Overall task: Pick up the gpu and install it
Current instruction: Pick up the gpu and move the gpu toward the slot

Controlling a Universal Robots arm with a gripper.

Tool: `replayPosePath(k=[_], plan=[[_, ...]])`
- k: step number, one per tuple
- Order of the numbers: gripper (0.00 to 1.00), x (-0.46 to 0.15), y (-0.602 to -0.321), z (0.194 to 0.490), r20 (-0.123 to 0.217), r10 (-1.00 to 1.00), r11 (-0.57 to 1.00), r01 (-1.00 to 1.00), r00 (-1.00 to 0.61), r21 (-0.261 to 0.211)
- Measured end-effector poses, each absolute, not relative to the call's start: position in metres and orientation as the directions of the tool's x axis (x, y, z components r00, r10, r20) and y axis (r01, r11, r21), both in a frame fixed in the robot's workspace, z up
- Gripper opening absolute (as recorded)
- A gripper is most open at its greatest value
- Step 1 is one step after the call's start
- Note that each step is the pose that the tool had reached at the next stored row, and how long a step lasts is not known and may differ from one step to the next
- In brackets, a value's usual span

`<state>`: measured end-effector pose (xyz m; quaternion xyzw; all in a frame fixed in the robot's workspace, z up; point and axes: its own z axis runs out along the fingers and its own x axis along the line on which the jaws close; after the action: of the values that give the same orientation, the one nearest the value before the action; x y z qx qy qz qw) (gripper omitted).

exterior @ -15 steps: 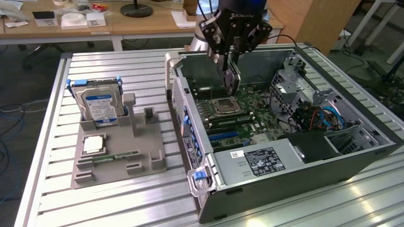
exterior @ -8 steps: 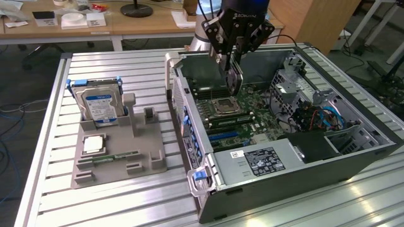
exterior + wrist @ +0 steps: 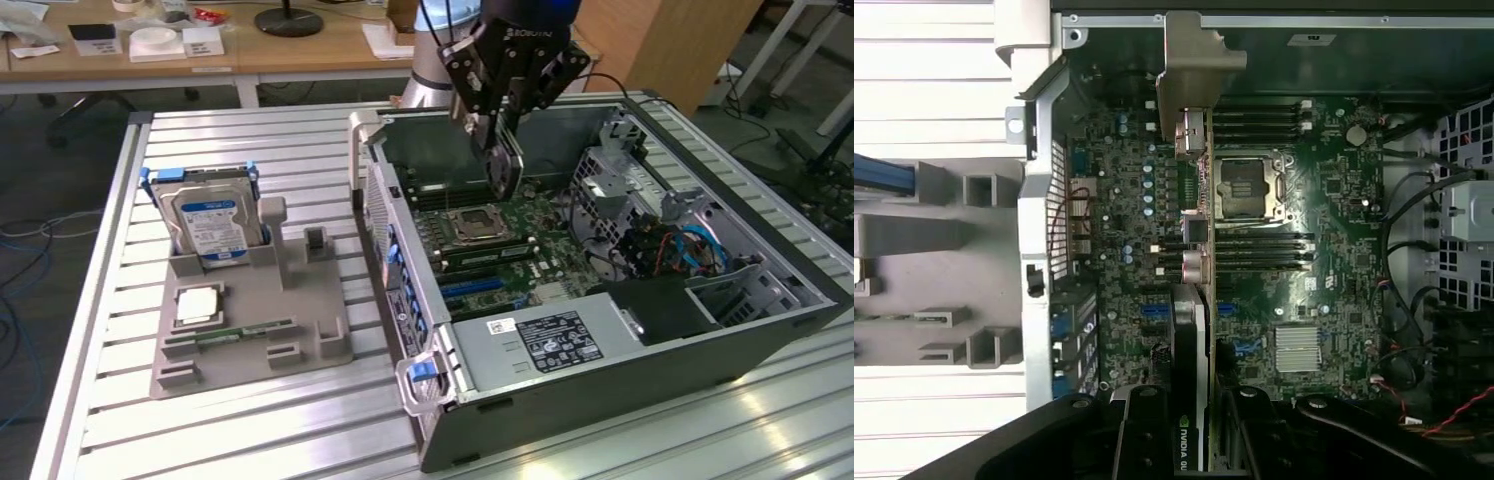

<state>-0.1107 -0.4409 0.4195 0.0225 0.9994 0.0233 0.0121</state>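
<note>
Exterior view, nearest first.
- Ribbed aluminium table (image 3: 267,420): matte silver slats.
- Open dark steel computer case (image 3: 641,370) on the table, boxy. Green motherboard (image 3: 534,240) inside, with square metal CPU socket (image 3: 477,225).
- At 9 o'clock of case: grey moulded plastic fixture (image 3: 314,300). Silver hard drive (image 3: 214,225) stands upright in it, blue label.
- Farther: black gripper (image 3: 501,135) points straight down over motherboard, fingers clamped on gpu (image 3: 503,165). Thin flat card hangs edge-down above board.
- Wrist view: card edge-on, grey metal bracket (image 3: 1189,60) at its end.
</note>
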Motion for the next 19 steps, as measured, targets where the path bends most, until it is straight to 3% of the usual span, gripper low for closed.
replayPosePath(k=[19], plan=[[0.27,-0.051,-0.441,0.419,-0.023,0.046,0.998,0.045,-0.999,0.047]])
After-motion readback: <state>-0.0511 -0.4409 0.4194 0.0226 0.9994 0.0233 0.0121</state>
